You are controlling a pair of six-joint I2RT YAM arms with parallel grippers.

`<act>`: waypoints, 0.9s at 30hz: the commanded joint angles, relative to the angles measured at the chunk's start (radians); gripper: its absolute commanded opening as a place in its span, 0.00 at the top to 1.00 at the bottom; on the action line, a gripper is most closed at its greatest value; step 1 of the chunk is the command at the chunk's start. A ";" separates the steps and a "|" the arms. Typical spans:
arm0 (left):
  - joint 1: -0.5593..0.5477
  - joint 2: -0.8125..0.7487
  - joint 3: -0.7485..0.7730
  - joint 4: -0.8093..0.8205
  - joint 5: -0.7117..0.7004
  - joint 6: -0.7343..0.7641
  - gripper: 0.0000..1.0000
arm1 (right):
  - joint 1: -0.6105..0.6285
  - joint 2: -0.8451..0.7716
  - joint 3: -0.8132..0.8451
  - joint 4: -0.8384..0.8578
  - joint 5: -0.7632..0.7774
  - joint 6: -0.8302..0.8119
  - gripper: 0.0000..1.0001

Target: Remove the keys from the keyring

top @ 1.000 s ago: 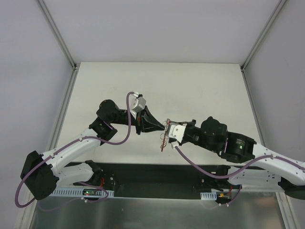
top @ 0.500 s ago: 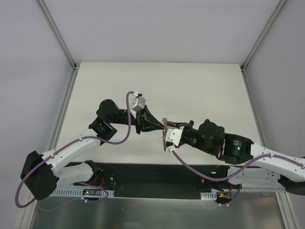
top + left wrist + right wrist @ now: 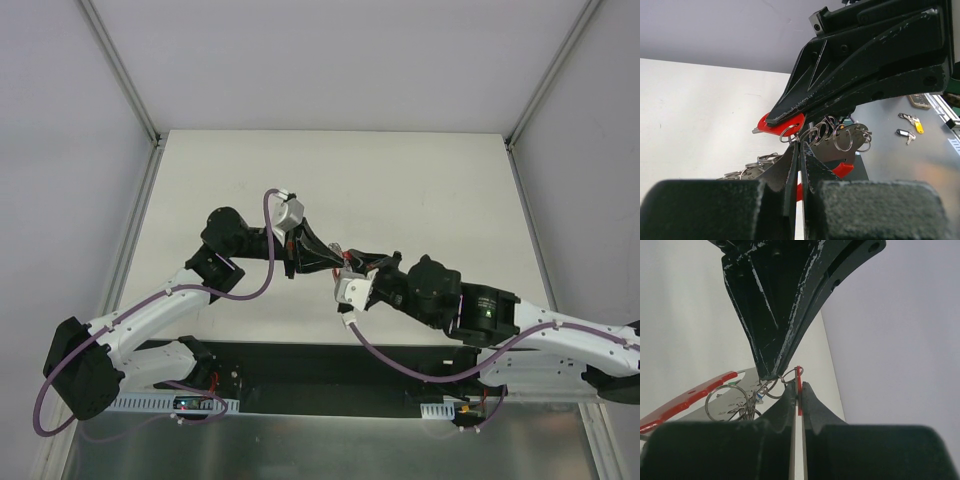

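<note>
The pale table (image 3: 400, 170) lies bare toward 12 o'clock, its side rails at 9 and 3 o'clock each crossed over by the arm on that side, its near edge at 6 o'clock. The left arm (image 3: 150, 310) reaches in from 8 o'clock, the right arm (image 3: 540, 335) from 4 o'clock, and they meet tip to tip above mid-table. The left gripper (image 3: 799, 146) is clamped on a wire ring of the keyring (image 3: 690, 395). The right gripper (image 3: 798, 386) pinches the red-headed key (image 3: 775, 129).
</note>
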 commanded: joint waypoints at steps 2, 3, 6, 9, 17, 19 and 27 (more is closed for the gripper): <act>-0.009 -0.010 0.029 0.022 -0.019 0.008 1.00 | 0.018 0.011 0.029 0.118 0.040 -0.046 0.99; -0.009 -0.008 0.029 0.016 -0.023 0.012 1.00 | 0.021 0.006 0.030 0.124 0.043 -0.044 0.99; -0.009 -0.007 0.034 0.006 -0.024 0.014 1.00 | 0.020 -0.011 0.027 0.140 0.031 -0.024 0.99; -0.007 -0.010 0.043 -0.032 -0.036 0.026 0.88 | 0.018 -0.043 0.024 0.165 0.018 0.008 0.99; -0.007 -0.062 0.043 -0.093 -0.099 0.089 0.53 | 0.018 -0.129 -0.023 0.208 -0.028 0.087 0.99; -0.007 -0.062 0.048 -0.093 -0.096 0.087 0.54 | 0.020 -0.134 -0.025 0.208 -0.035 0.104 0.99; -0.009 -0.057 0.066 -0.035 -0.089 0.051 0.54 | 0.018 -0.149 -0.045 0.248 -0.072 0.157 0.99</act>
